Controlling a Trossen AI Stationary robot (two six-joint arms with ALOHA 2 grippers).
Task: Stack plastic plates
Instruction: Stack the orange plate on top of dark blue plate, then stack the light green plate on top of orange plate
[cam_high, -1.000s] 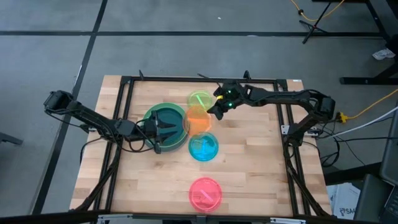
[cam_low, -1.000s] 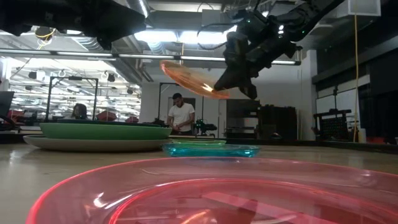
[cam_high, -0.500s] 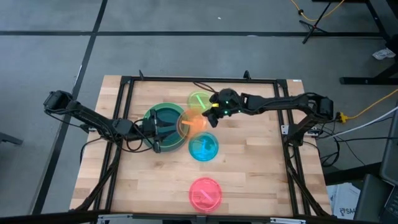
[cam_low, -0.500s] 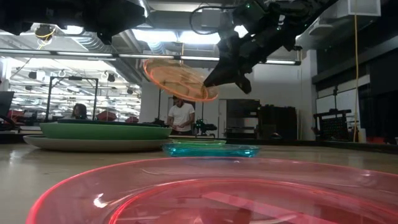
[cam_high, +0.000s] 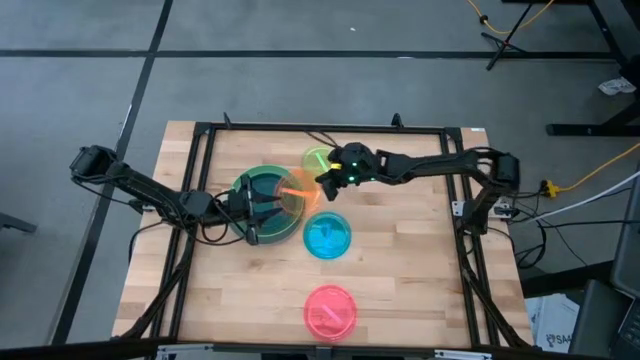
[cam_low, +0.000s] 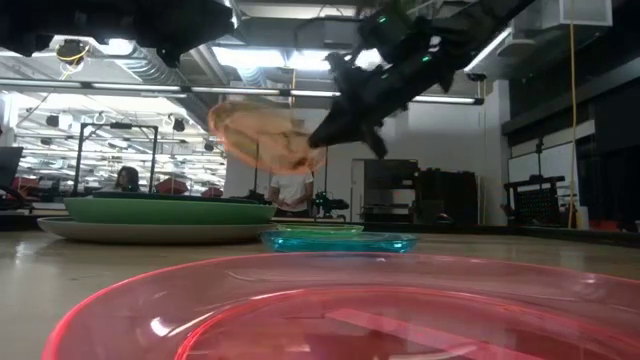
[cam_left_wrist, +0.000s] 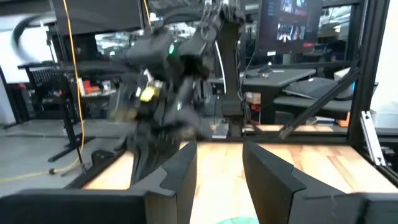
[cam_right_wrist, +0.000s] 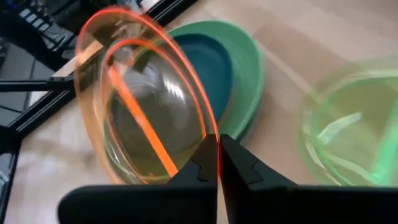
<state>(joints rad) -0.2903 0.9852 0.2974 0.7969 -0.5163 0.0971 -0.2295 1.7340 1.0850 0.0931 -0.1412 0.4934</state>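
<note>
The plastic plates are spread over the wooden table (cam_high: 400, 260), and one of them, the orange plate (cam_right_wrist: 140, 99), is up in the air. The right gripper (cam_right_wrist: 217, 152) has its fingers closed tight on the rim of this orange plate and holds it tilted, above the edge of the stack of large plates (cam_high: 262, 200). In that stack I can see a dark teal plate (cam_right_wrist: 208, 59) lying inside a light green plate (cam_right_wrist: 249, 68), and from the low view a pale plate (cam_low: 150, 232) is under the green one. The lime plate (cam_high: 318, 160) lies flat on the table just beside the stack, on the far side, and partly below the right arm. The blue plate (cam_high: 327, 237) lies flat near the stack, toward the front. The pink plate (cam_high: 330, 310) is alone, well apart from the others, near the front edge of the table. The left gripper (cam_high: 262, 212) hangs high over the stack of large plates, its fingers (cam_left_wrist: 180, 171) parted with a clear gap between them, and I see nothing held in them. Behind the table, far in the room, a person (cam_low: 290, 195) stands, partly hidden by the orange plate in the low view.
</note>
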